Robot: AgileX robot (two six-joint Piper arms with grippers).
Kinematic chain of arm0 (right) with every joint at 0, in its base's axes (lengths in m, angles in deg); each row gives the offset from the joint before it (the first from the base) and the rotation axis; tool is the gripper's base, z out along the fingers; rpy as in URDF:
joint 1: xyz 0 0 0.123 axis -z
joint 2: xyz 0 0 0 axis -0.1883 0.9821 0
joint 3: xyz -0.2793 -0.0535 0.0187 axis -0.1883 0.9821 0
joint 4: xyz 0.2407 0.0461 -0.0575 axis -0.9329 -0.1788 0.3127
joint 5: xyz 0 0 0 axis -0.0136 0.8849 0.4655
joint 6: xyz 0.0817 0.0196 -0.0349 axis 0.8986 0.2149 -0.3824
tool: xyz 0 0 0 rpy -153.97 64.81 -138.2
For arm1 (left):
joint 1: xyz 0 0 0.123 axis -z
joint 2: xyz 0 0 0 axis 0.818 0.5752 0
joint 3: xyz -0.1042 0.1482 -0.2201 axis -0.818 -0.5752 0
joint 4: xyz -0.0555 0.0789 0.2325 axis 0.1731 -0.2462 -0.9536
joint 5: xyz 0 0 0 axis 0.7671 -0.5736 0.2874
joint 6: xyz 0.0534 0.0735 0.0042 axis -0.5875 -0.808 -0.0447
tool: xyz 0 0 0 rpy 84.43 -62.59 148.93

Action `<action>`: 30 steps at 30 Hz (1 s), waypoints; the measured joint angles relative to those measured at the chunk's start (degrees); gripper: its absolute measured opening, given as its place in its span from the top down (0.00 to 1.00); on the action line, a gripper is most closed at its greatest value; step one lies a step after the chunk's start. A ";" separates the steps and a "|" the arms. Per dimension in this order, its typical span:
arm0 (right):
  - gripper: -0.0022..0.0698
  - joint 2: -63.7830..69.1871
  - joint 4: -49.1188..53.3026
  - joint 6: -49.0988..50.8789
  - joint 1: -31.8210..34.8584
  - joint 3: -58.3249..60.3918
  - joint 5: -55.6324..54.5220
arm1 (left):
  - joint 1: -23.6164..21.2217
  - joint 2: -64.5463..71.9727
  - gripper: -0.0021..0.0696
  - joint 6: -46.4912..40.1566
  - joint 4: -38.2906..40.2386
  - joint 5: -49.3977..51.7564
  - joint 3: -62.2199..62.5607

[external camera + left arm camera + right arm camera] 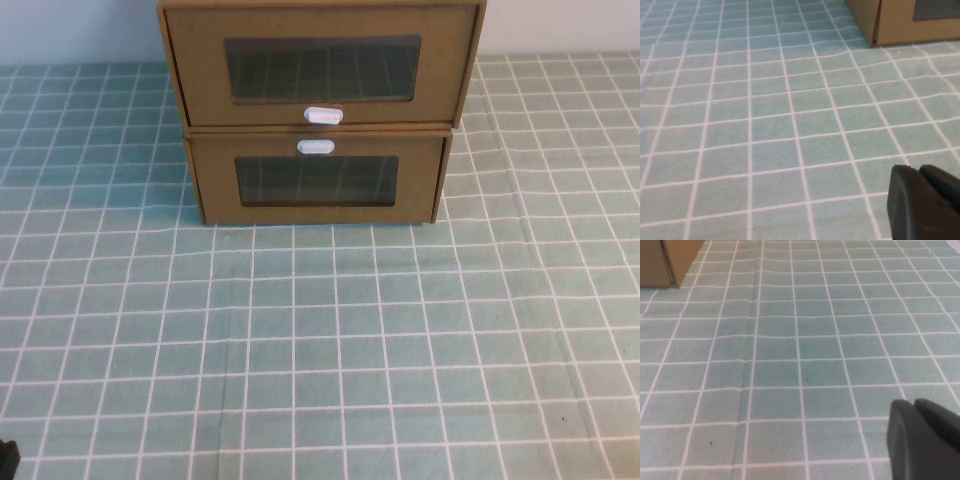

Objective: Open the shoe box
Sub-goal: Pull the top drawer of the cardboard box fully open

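left claw (919, 171), right claw (914, 404): closed over cloth (320, 350); two shoe boxes (215, 180) stacked

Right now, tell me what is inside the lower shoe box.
Lower shoe box: its window shows only darkness and reflections; contents hidden. Left gripper and right gripper sit shut over the tablecloth, away from it.

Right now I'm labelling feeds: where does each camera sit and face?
High: raised, robot's side, angled down at stacked shoe boxes on checked cloth; only a dark sliver, near-left.
Left wrist: left arm, facing shoe boxes' corner; shut left gripper over cloth.
Right wrist: right arm, likewise; shut right gripper over cloth.
Shared: shoe boxes, cloth.
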 joint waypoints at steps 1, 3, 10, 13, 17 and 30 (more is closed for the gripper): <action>0.99 0.00 0.00 0.00 0.00 0.00 0.00 | 0.00 0.00 0.98 0.00 0.00 0.00 0.00; 0.99 0.00 0.00 0.00 0.00 0.00 0.00 | 0.00 0.00 0.98 0.07 1.69 0.00 0.00; 0.99 0.00 0.00 0.00 0.00 0.00 0.00 | 0.00 0.00 0.98 0.07 2.43 0.00 0.00; 0.99 0.00 0.00 0.00 0.00 0.00 0.00 | 0.00 0.00 0.98 0.07 2.52 0.00 0.00; 0.99 0.00 0.00 0.00 0.00 0.00 0.00 | 0.00 0.00 0.98 0.07 2.52 0.00 0.00; 0.99 0.00 -0.04 0.00 0.00 0.00 -7.68 | 0.00 0.00 0.98 0.07 2.52 -2.44 0.00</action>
